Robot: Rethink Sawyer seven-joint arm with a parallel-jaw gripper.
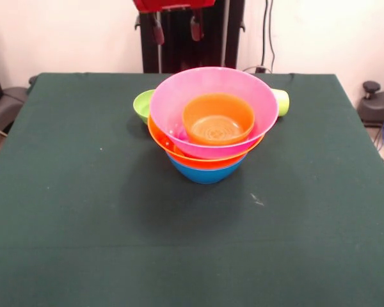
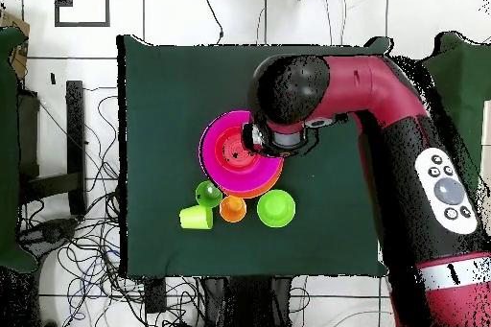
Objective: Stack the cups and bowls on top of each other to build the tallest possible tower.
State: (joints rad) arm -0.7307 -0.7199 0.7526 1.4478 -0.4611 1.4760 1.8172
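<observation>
Four nested bowls [image 1: 208,137] stand mid-table [image 1: 64,211], edges clear; end effector [image 1: 176,29] fingers apart above.

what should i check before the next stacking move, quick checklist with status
1. Tower upright: ok, blue bowl lowest, red-orange bowl and pink bowl nested above.
2. Top of the pile free: not ok, a small orange bowl already sits inside the pink one.
3. Gripper empty: ok, its tips show apart with nothing between them at the top edge of the front view.
4. Pieces left to add: ok, green bowl, orange cup, lime-yellow cup and small green cup lie beside the tower.
5. Lime-yellow cup upright: not ok, it appears to lie on its side.
</observation>
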